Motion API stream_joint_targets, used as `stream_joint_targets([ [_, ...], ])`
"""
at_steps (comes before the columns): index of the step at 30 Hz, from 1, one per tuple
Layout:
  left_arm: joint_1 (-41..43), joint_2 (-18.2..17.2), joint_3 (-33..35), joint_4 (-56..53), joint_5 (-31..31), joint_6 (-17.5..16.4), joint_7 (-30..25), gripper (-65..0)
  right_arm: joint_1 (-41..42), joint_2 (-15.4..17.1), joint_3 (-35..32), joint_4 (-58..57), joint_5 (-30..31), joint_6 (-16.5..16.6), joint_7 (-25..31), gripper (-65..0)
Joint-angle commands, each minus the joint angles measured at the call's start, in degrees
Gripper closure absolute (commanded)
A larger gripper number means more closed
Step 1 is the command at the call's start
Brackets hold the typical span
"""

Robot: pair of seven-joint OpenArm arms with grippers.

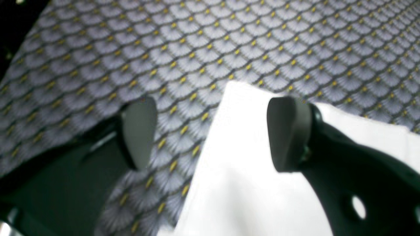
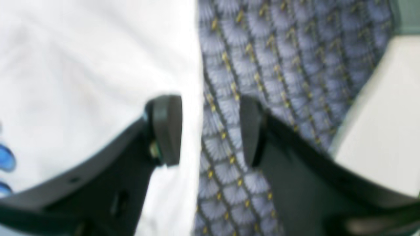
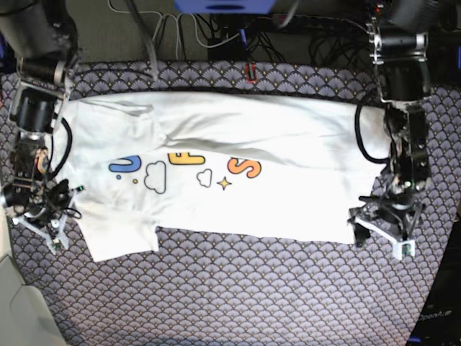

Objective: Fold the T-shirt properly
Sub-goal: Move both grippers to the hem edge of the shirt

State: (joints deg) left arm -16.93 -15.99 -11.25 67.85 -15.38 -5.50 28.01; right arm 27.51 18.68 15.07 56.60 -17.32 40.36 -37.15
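The white T-shirt [image 3: 238, 194] lies spread across the table, print side up, showing parts of the blue, yellow and orange letters, a cloud and a star. My left gripper [image 3: 382, 241] hangs open over the shirt's right lower corner. In the left wrist view that white corner [image 1: 236, 170] lies between the left gripper's [image 1: 213, 134] fingers and under the right pad [image 1: 288, 134]. My right gripper [image 3: 39, 231] is open at the shirt's left sleeve. In the right wrist view the shirt's edge [image 2: 98, 82] runs just inside the gap of the right gripper [image 2: 208, 131], with blue print [image 2: 5, 159] at the far left.
A blue-grey tablecloth [image 3: 238, 288] with a fan pattern and yellow dots covers the table. Cables [image 3: 216, 36] and dark equipment line the back edge. A pale flat surface [image 2: 377, 114] lies beyond the cloth's edge beside my right gripper.
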Motion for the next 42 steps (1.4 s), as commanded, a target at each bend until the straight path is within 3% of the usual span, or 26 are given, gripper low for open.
stream_joint_targets([
  [1, -2.3, -0.8, 0.1, -0.7, 0.1, 0.4, -1.7, -50.9, 3.0, 1.2, 0.0, -1.2, 0.2, -0.4, 2.3, -29.4],
  [8, -4.8, -0.9, 5.2, -8.0, 0.1, 0.7, -10.1, -50.9, 9.9, 2.5, 0.0, -13.8, 0.2, -0.4, 9.7, -29.5],
  [31, -4.0, -0.5, 5.2, -8.7, 0.1, 0.8, -10.8, -50.9, 2.4, 3.2, 0.4, -14.1, 0.5, -0.4, 11.5, -28.4],
  [36, -7.3, -0.1, 5.3, -14.8, 0.1, 0.8, -10.9, -50.9, 2.4, 3.1, 0.4, -14.1, 0.6, -0.4, 11.5, -12.6],
  [39, -10.4, 1.1, 5.4, -21.0, 0.1, 0.8, -14.6, -51.0, 2.3, 2.9, 0.4, -14.1, 0.6, -0.4, 11.5, -0.8],
  [42, -12.4, 1.4, 5.4, -26.9, 2.3, 0.8, -19.5, -51.1, 2.3, 2.6, 0.4, -14.1, 0.6, -0.4, 11.5, 0.0],
])
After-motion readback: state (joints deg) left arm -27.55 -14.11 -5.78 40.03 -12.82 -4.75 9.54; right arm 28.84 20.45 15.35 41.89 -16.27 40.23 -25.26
